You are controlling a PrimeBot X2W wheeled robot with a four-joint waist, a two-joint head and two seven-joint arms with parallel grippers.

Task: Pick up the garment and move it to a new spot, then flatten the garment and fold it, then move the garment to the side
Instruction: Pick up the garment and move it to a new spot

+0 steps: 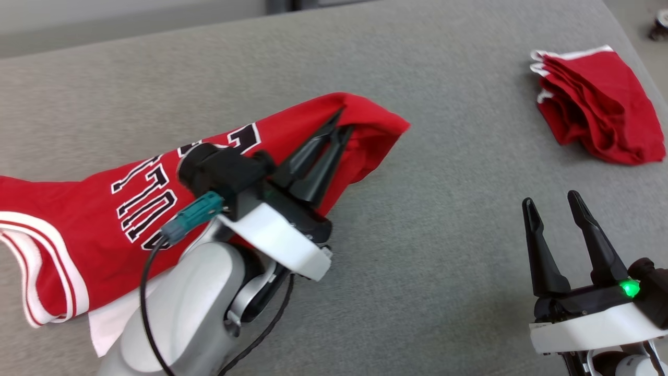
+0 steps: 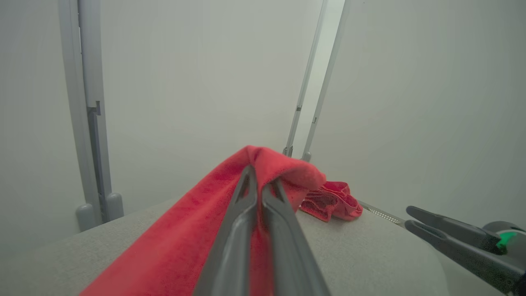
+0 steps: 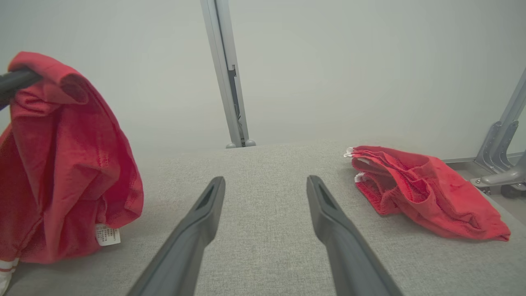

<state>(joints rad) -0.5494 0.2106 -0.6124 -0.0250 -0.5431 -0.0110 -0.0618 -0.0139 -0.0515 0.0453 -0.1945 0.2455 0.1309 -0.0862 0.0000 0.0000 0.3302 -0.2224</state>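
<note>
Left gripper (image 1: 344, 121): fingers pressed together on a fold of the garment (image 1: 302, 120), holding that end up from the surface.
Right gripper (image 1: 550, 198): fingers apart, nothing between them, at the near right over bare surface.
Garment: at the left of the surface; the pinched end is raised toward the middle and the rest lies to the near left.
Head view adds: black-and-white lettering (image 1: 146, 198) on the garment, and a white and red trim (image 1: 47, 250) at its near left edge.
Left wrist view adds: the red cloth (image 2: 185, 234) drapes over the closed fingertips of the left gripper (image 2: 259, 176); the right gripper (image 2: 408, 217) comes in from the right.
Right wrist view adds: the garment (image 3: 70, 164) hangs in folds at the left, with a small white label (image 3: 107, 235) at its lower edge; the right gripper (image 3: 265, 181) points at the far edge.
Second red cloth (image 1: 595, 104): folded in a bundle, white edge showing, at the far right, well apart from the garment.
Surface (image 1: 443, 235): grey woven fabric, flat.
Room: pale plain wall (image 3: 349, 61), a grey upright post (image 3: 228, 74) behind the far edge, and metal legs (image 3: 501, 164) at the right.
</note>
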